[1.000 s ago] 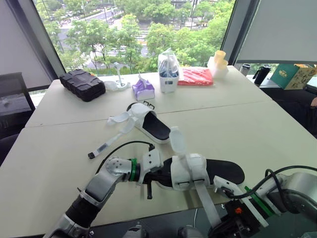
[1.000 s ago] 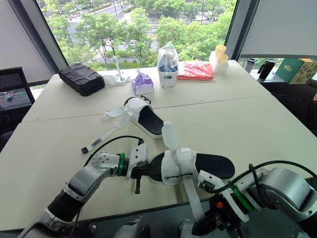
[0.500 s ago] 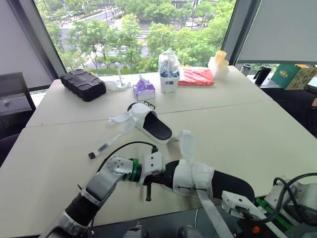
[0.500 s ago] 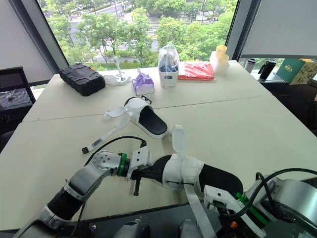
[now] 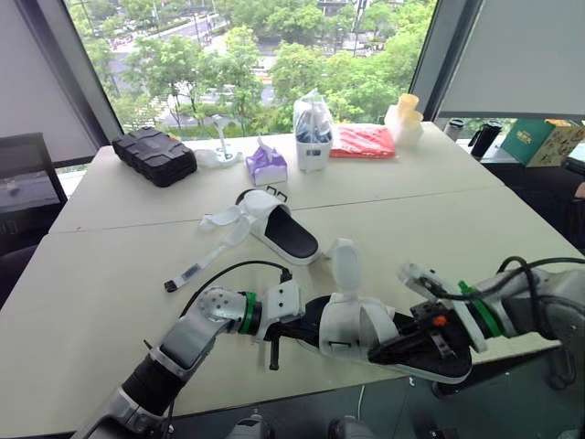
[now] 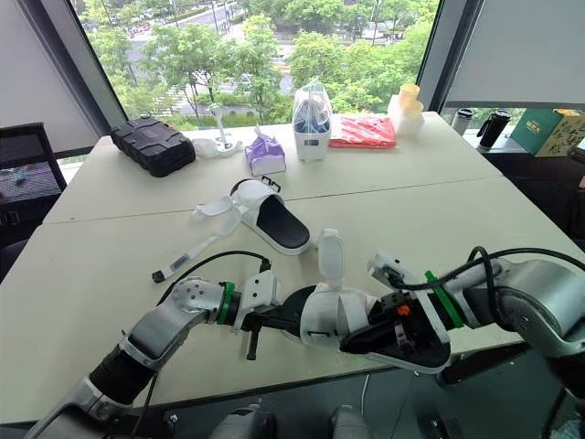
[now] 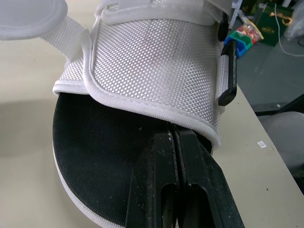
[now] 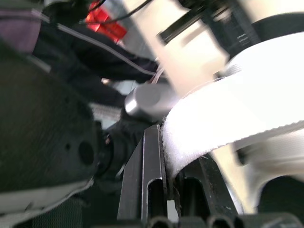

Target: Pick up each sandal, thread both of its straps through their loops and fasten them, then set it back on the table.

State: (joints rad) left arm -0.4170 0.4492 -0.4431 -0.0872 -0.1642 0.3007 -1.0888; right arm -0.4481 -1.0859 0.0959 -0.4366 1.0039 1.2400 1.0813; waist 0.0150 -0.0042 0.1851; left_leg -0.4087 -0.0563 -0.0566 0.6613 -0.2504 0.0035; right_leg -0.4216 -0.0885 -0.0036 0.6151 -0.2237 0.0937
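Head view: I see the near sandal [image 5: 361, 322] at the front edge of the surface [image 5: 110, 274], with a black sole, a white mesh upper and one upright strap [image 5: 343, 261]. The second sandal [image 5: 279, 229] lies farther back, straps loose.

Left wrist: my left gripper [image 7: 173, 140] is shut on nothing, pressed on top of the near sandal's black sole, right under the mesh.

Right wrist: my right gripper [image 8: 164, 142] is pinching a white strap [image 8: 223, 128].

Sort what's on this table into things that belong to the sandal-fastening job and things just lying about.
Job in hand: near sandal; its strap; far sandal; left gripper, shut and empty, pressed on the near sandal's sole; right gripper, shut on the strap.

Lying about: black case; purple tissue pack; clear bag; red packet; stacked cups.
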